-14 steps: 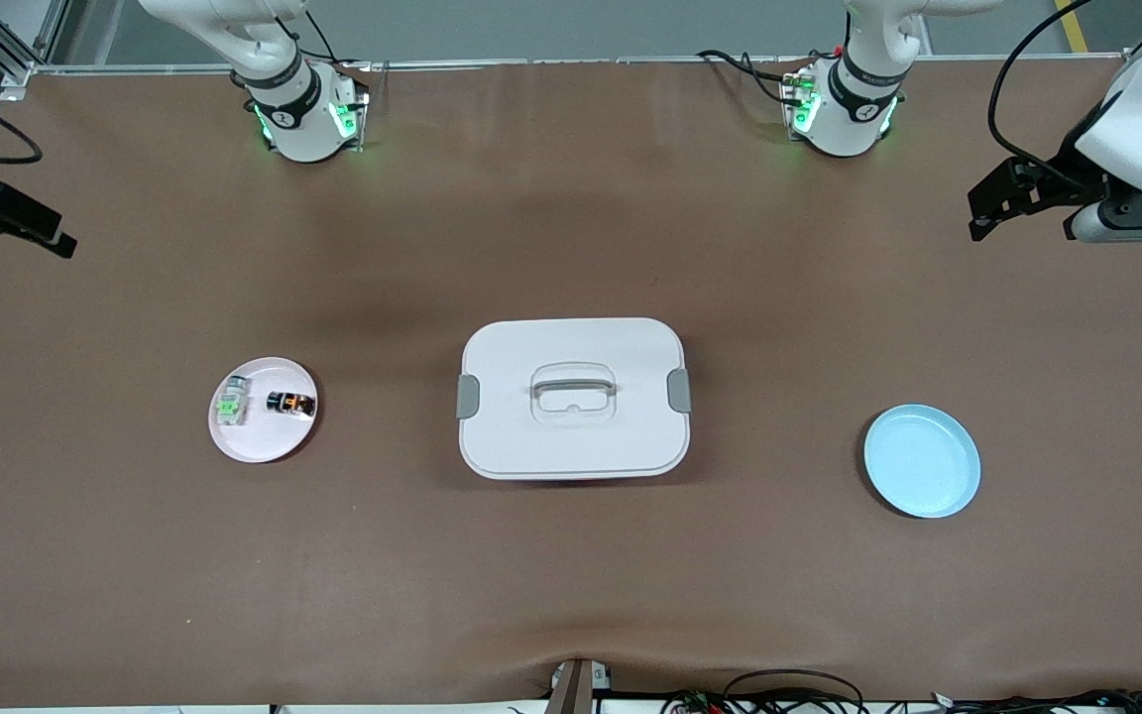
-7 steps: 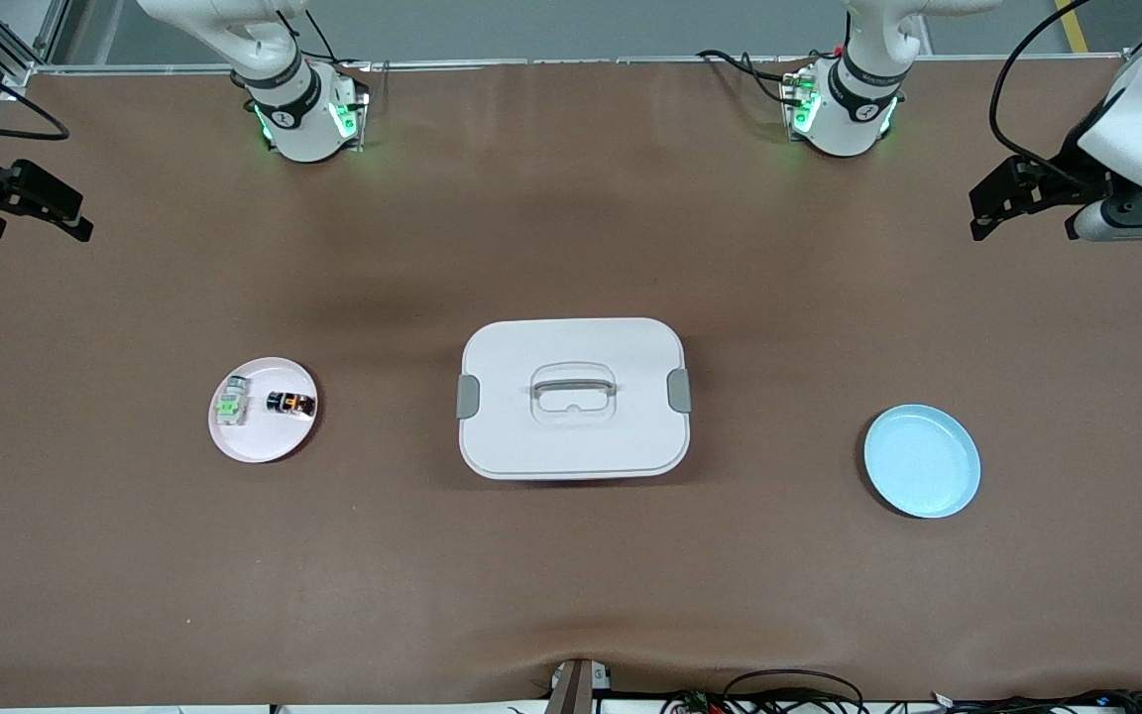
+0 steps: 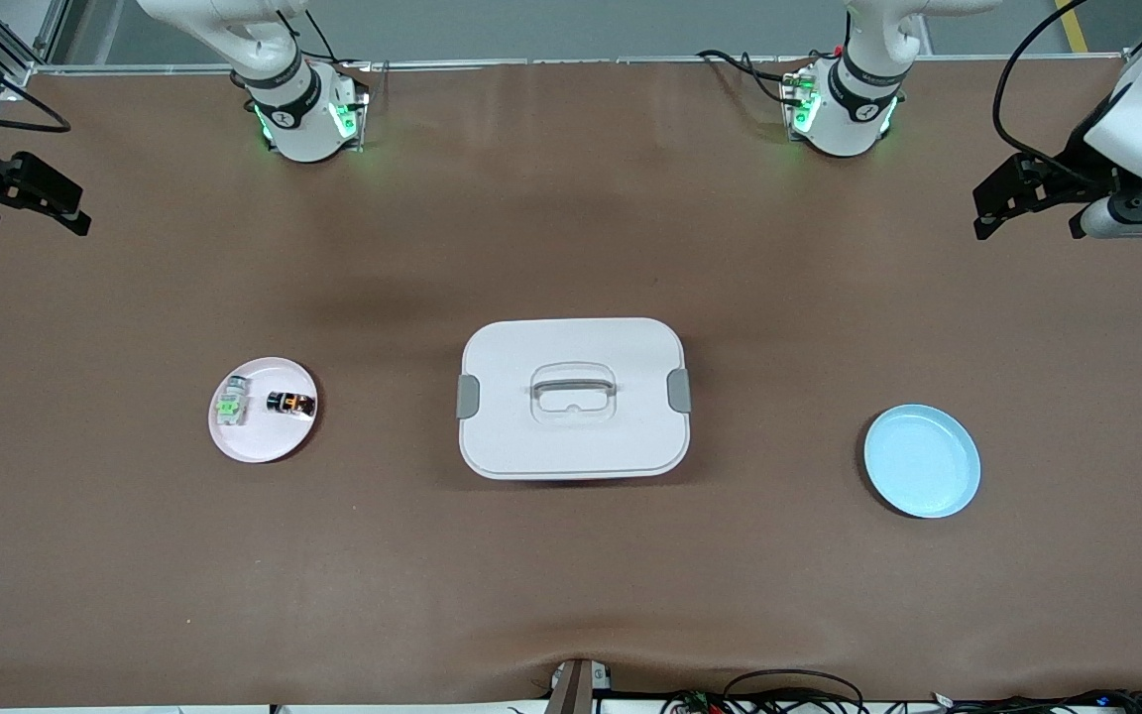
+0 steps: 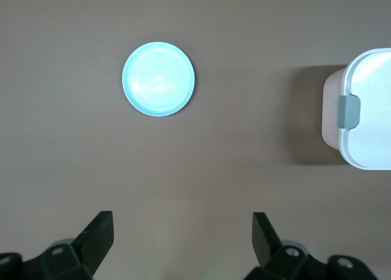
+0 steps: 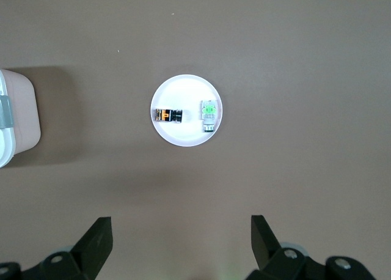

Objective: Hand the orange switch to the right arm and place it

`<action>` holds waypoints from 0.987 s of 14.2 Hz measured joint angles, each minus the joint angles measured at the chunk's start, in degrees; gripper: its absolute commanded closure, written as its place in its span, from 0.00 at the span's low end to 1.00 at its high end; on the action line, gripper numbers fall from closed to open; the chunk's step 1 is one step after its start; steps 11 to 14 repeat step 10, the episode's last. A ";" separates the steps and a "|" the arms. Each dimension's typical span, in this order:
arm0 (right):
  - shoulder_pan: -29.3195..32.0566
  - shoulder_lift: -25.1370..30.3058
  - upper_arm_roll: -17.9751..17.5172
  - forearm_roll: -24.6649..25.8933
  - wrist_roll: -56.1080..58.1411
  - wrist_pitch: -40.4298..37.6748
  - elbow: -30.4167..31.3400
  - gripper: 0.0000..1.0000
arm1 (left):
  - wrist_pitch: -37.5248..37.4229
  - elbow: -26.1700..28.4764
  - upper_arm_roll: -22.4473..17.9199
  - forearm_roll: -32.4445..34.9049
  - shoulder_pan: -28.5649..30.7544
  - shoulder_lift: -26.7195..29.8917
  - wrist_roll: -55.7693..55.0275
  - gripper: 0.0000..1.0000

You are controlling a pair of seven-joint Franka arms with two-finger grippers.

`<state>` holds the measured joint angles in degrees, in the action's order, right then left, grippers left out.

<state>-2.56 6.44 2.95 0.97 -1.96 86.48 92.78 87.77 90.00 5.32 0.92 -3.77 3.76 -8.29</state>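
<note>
The orange switch is a tiny black block with an orange top. It lies on a small pale pink plate toward the right arm's end of the table. In the right wrist view the orange switch lies on that plate, well below my right gripper. The right gripper hangs open and empty, high over the table's edge at that end. My left gripper hangs open and empty, high over the left arm's end. In the left wrist view the left gripper holds nothing.
A clear piece with a green top shares the pink plate with the switch. A white lidded box with a handle and grey clips stands mid-table. An empty light blue plate lies toward the left arm's end.
The right gripper has shifted a little toward the robots' side of the table. The left gripper has barely moved. Nothing on the table has changed.
</note>
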 measured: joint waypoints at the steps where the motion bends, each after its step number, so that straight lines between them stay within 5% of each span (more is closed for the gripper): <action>1: 0.00 0.00 0.00 0.00 0.00 0.00 -0.13 0.00 | 0.00 0.00 -0.02 0.00 0.00 0.00 0.00 0.00; 14: 0.47 -0.05 0.05 0.02 -1.04 -0.24 -0.75 0.00 | 0.00 -0.34 -0.31 0.50 0.03 0.00 0.00 0.00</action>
